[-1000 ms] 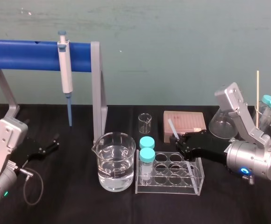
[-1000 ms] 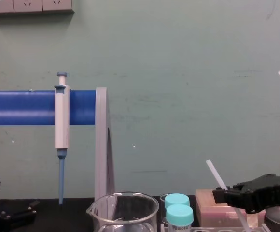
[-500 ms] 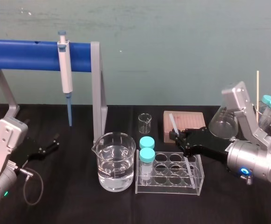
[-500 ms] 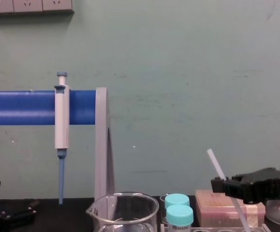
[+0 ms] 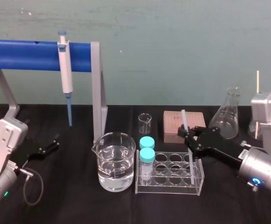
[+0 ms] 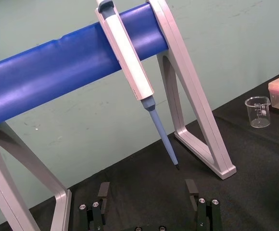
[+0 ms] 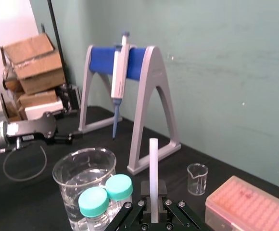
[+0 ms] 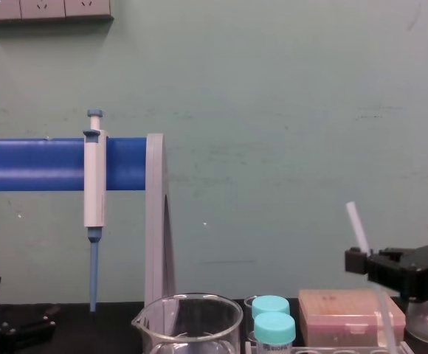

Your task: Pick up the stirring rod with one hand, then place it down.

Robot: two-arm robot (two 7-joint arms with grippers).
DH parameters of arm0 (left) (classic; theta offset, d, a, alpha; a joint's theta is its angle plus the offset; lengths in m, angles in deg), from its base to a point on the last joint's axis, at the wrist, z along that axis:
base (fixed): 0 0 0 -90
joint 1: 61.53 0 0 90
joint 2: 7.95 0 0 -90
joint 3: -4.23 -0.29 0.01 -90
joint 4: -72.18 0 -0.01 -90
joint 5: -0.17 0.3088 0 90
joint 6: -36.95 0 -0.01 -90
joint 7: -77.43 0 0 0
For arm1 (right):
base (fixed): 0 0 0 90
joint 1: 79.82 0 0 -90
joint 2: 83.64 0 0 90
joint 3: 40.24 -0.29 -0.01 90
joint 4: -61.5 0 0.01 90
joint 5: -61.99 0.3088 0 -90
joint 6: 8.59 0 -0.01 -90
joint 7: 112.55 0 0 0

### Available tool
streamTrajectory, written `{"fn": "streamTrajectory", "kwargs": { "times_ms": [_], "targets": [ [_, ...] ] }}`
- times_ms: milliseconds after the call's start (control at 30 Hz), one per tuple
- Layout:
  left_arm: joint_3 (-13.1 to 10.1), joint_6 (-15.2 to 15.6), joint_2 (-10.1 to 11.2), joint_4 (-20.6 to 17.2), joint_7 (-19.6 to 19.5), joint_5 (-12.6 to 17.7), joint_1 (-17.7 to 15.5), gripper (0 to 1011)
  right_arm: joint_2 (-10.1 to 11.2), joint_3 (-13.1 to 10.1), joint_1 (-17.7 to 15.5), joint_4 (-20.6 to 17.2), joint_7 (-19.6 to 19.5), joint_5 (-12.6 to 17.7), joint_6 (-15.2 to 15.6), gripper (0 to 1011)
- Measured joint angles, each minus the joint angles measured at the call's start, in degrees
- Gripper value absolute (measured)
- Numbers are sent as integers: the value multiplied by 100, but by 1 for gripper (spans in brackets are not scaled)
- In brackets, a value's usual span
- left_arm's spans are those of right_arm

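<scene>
The stirring rod [image 5: 184, 120] is smooth, translucent white plastic. The beaker [image 5: 116, 158] is clear glossy glass. The table surface [image 5: 70, 205] is matt black.

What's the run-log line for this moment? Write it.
right gripper: shut on stirring rod, near-upright, lower end at tube rack | left gripper: open, parked left

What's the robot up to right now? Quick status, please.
Right gripper shut on the stirring rod, nearly upright. Rod's lower end at the tube rack. Left gripper open, parked far left.
</scene>
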Motion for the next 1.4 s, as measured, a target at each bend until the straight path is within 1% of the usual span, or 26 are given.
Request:
{"fn": "streamTrajectory", "kwargs": {
  "times_ms": [167,300,433,533,700,833,1067,1400],
  "targets": [
    [0,0,0,0,0,0,0,1000,-31,-181,-136,-44,84,145,-327,72],
    [0,0,0,0,0,0,0,1000,-44,-262,-175,-98,138,190,-485,72],
    [0,0,0,0,0,0,0,1000,-50,-330,-174,-150,168,230,-574,72],
    [0,0,0,0,0,0,0,1000,-78,-450,-126,-233,176,310,-664,72],
    [0,0,0,0,0,0,0,1000,-140,-617,-19,-354,160,465,-714,72],
    [0,0,0,0,0,0,0,1000,-140,-674,62,-410,159,549,-697,72],
    [0,0,0,0,0,0,0,1000,-116,-690,138,-461,162,612,-658,72],
    [0,0,0,0,0,0,0,1000,-92,-666,166,-488,162,624,-658,72]
  ]
}}
